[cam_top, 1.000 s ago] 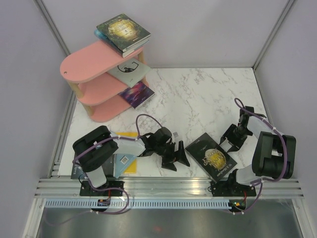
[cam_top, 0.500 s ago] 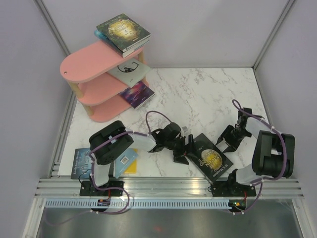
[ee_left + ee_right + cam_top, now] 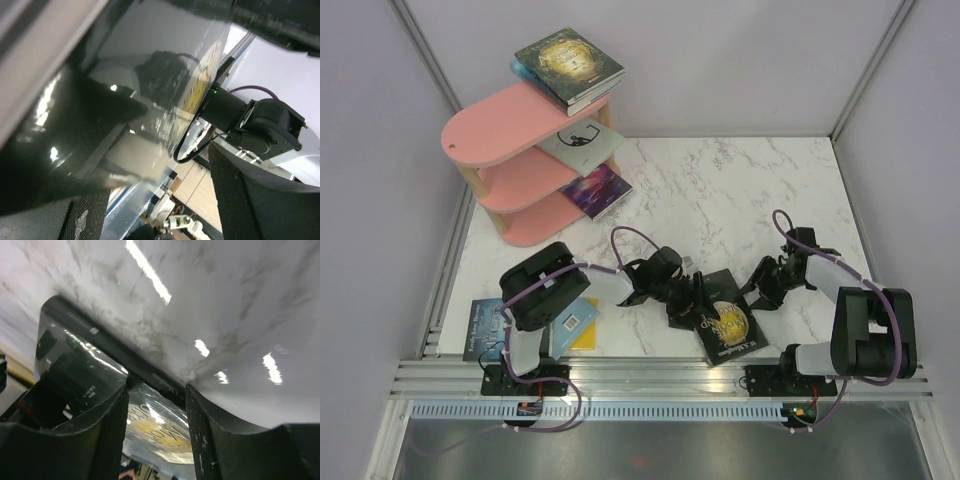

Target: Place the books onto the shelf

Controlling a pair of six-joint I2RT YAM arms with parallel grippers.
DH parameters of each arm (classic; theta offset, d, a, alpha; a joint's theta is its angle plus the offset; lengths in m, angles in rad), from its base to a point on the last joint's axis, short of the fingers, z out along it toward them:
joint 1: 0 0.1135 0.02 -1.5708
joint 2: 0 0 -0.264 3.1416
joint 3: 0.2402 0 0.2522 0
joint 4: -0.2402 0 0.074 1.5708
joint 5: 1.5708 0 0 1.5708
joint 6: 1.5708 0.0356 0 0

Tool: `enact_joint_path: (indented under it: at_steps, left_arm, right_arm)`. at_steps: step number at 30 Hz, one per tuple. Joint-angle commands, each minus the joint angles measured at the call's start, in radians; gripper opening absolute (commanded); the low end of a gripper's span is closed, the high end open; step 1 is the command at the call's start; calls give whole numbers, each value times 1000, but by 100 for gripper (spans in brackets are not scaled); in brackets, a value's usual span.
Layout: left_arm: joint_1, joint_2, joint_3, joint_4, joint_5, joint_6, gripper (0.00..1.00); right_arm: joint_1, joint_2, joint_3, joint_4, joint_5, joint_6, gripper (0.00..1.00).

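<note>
walls: plain pale grey, closing three sides.
counter: white marble with grey veins, glossy.
shelf: pink, three oval tiers on light wooden posts, far left corner, long axis slanting from near left to far right. a stack of dark books on the top tier, a grey-white book on the middle, a purple book on the lowest.
left pincer: fingers wide apart, at the left edge of the moon book.
right pincer: fingers partly spread, at its far right corner.
moon book: dark cover, gold moon, near centre of the counter; long axis runs far to near, slanting right. gold lettering partly readable.
yellow book, light blue book, dark blue book: near left, by the left arm's base.
</note>
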Motion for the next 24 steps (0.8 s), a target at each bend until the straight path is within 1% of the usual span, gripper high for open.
enact_joint_path:
  at_steps: [1,3,5,6,7,9,10,14,16,17,18,19,20,21,22,23,24]
  left_arm:
    - [-4,-27,-13,17,-155,33,76]
    - [0,-44,-21,13,-186,25,74]
    - [13,-72,-37,11,-208,22,66]
    - [17,-81,-45,11,-211,16,58]
    - [23,-89,-57,11,-215,13,36]
    - [42,-109,-71,11,-211,5,12]
    - [48,-115,-86,10,-209,3,2]
    - [91,-179,-133,-24,-189,23,2]
    - [123,-247,-165,-51,-185,60,2]
    - [137,-273,-174,-76,-169,78,2]
    - [151,-328,-182,-90,-156,126,2]
    - [186,-351,-186,-99,-133,155,2]
    - [203,-377,-183,-128,-72,186,2]
    - [235,-415,-171,-149,17,292,2]
    - [249,-432,-162,-150,18,293,2]
    - [258,-449,-148,-198,103,362,2]
    - [269,-484,-128,-219,139,394,2]
  right_arm:
    - [121,54,-148,34,-169,110,53]
    - [160,49,-152,57,-209,144,53]
    - [207,46,-138,61,-208,162,52]
    - [215,46,-130,61,-209,164,52]
    - [223,48,-121,59,-209,166,52]
    - [223,46,-104,54,-211,167,52]
    - [223,45,-99,53,-211,169,51]
    - [223,17,-47,44,-200,172,51]
    - [223,2,5,33,-191,170,53]
    - [221,-12,26,16,-179,167,57]
    - [223,-21,64,7,-174,166,66]
    - [223,-29,86,1,-174,164,80]
    - [223,-44,109,-2,-173,160,87]
    - [223,-53,155,-7,-177,149,98]
    - [223,-53,180,-7,-186,141,98]
    - [221,-56,204,-7,-196,134,98]
    - [223,-55,251,-9,-224,117,98]
